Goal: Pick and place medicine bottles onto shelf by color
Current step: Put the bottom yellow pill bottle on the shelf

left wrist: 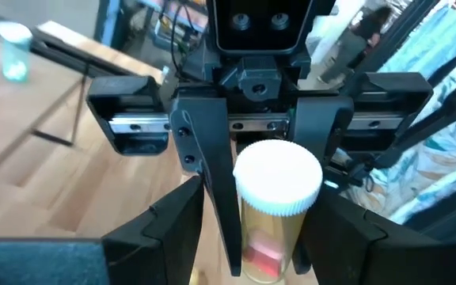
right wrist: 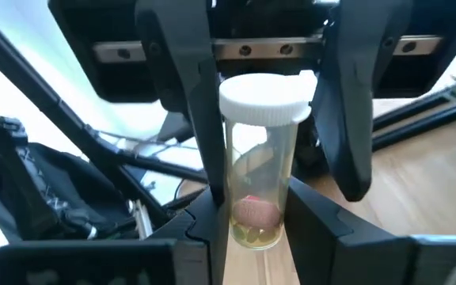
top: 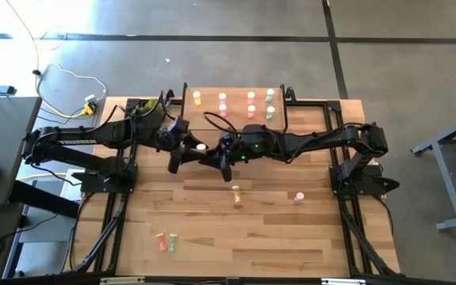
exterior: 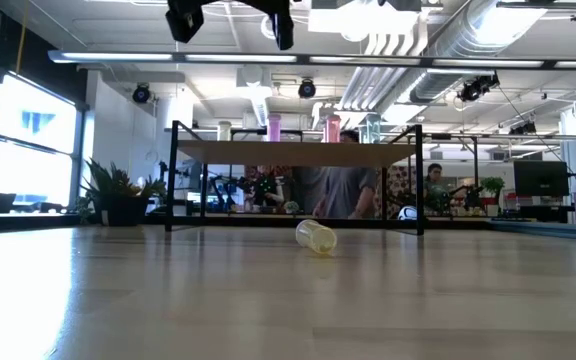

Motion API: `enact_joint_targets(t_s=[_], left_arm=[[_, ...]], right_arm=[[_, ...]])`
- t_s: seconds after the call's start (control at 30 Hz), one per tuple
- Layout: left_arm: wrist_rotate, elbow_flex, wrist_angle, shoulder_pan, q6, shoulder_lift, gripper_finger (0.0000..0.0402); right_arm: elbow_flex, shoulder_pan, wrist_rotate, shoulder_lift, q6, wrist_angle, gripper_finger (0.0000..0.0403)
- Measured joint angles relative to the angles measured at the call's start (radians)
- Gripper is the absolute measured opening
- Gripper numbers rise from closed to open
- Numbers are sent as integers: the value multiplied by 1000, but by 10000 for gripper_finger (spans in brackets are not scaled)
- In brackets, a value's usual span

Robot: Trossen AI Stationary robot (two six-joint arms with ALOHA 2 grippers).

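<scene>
You have both grippers meeting mid-air above the table's middle, just in front of the shelf (top: 236, 107): a handover. The right gripper (right wrist: 252, 226) pinches one clear white-capped bottle (top: 202, 147), the left gripper part open around it. Seven bottles stand on the shelf; four lie on the table, two central, two near the front edge.

A white-capped bottle (top: 202, 147) hangs mid-air between both arms. Seven bottles (top: 251, 96) stand upright on the far shelf (top: 236, 120). A yellow one (top: 237, 195) lies toppled mid-table – pink (top: 298, 197) right, two (top: 165, 242) lying near-left.
</scene>
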Motion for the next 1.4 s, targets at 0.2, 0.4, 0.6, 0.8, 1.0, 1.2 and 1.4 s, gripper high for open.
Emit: enact_joint_targets(t_s=[0.2,0.4,0.6,0.8,1.0,1.2,1.4], left_arm=[[-50,-1,-11,30,27,-82,184],[-50,-2,-9,48,28,-108,184],[-41,-2,39,48,26,-74,184],[-14,-2,79,48,9,-34,184],[-20,-2,97,48,16,-27,164],[0,-2,101,48,17,-27,103],[4,-2,101,48,32,-26,80]], right_arm=[[0,-2,39,0,-7,98,94],[2,-15,26,-1,-7,128,94],[2,-15,12,-2,-7,119,94],[2,-14,3,-2,-7,101,94],[2,-14,5,-2,-19,102,94],[2,-23,6,-2,-25,106,94],[2,-28,3,-2,-29,105,93]])
